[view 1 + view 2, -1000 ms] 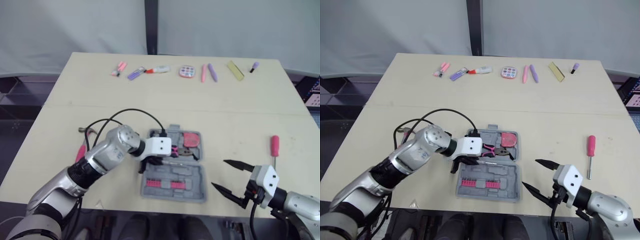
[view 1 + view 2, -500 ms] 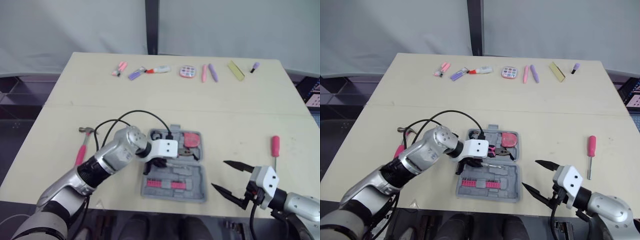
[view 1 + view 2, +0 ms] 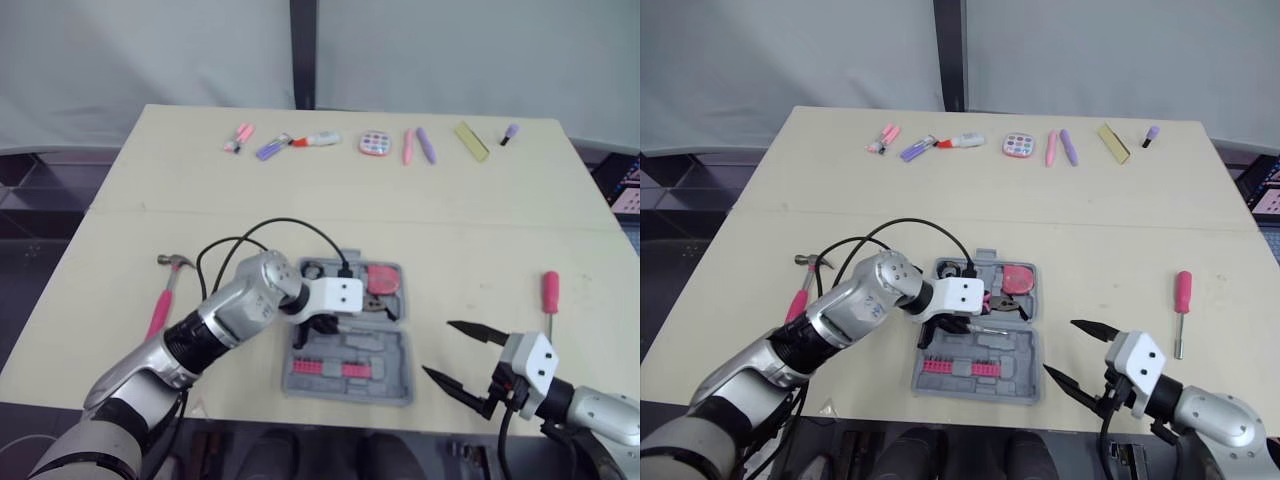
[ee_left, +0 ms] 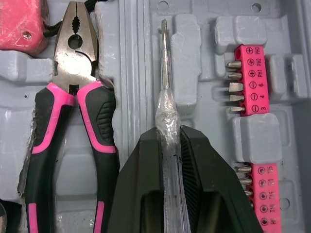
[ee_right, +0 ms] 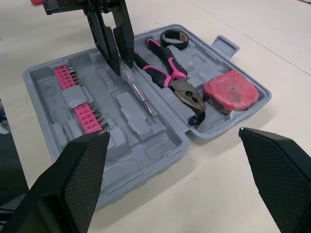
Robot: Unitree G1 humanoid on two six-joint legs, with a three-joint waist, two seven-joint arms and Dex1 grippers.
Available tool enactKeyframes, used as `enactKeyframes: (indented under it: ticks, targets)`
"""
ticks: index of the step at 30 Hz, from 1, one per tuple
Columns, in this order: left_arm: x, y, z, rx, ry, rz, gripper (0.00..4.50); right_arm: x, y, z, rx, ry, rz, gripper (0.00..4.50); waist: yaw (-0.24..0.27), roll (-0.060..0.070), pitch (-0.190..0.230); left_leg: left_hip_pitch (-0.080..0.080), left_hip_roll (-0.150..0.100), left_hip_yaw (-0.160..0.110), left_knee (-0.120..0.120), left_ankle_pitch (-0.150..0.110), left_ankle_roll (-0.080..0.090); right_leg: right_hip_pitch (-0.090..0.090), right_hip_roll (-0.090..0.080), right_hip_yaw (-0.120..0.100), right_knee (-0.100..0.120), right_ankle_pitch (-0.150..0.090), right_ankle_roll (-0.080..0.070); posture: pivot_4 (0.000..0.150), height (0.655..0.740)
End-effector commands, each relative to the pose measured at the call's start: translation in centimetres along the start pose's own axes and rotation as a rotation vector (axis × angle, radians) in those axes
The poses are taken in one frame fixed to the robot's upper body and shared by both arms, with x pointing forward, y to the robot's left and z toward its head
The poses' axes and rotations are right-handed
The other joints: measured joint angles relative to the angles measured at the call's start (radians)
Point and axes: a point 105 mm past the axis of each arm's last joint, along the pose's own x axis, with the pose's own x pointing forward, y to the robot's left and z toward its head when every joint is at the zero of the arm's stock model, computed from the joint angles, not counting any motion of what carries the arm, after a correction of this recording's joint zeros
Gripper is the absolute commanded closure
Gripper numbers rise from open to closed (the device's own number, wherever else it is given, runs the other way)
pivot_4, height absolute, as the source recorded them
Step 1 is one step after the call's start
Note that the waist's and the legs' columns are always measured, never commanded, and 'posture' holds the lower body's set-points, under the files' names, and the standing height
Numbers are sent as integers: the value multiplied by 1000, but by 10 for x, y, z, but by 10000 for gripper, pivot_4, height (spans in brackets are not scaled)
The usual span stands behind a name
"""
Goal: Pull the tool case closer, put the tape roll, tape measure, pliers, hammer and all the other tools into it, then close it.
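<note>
Left claw [image 4: 168, 130] pinched the clear screwdriver [image 4: 164, 68]; it had slid right over the tool case [image 3: 345, 388] to the slot beside the pliers [image 4: 73, 97]. Release looked next. Right claw [image 3: 437, 347] spread, idle. Hammer [image 3: 163, 300] and pink screwdriver [image 3: 549, 290] lay on the counter [image 3: 300, 210].

The left arm [image 3: 235, 308] is made of brushed silver cylinders with a black ribbed band between them and a rounded housing dotted with small dark screw holes. It ends in a white boxy wrist block [image 3: 336, 294] fed by a thin black cable [image 3: 270, 222]. The right arm [image 3: 605, 412] is silver-grey with a similar white block [image 3: 528, 358], and both pairs of jaws are black, tapering to points, with finely textured inner faces.
</note>
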Motion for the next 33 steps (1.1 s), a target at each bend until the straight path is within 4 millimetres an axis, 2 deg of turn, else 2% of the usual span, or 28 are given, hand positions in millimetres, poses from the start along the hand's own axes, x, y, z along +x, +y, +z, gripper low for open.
enactKeyframes:
  ticks: [1,30,32,33]
  targets:
    - [-6,2,2,22,5,15,44768,-1,1,9,-28,-28,-10,0,0,0,0,0,0,0,0,0,0,0,0,0,0,0,0,1500,7400]
    - [2,2,4,7,4,-5,44768,-5,3,9,-20,-19,-24,0,1,0,0,0,0,0,0,0,0,0,0,0,1,0,0,1500,7400]
    - [3,1,4,-17,-2,-18,34537,-4,3,9,-21,-19,-24,0,1,0,0,0,0,0,0,0,0,0,0,0,1,0,0,1500,7400]
    - [2,0,4,-26,-4,-22,32176,-4,3,9,-21,-20,-24,0,1,0,0,0,0,0,0,0,0,0,0,0,1,0,0,1500,7400]
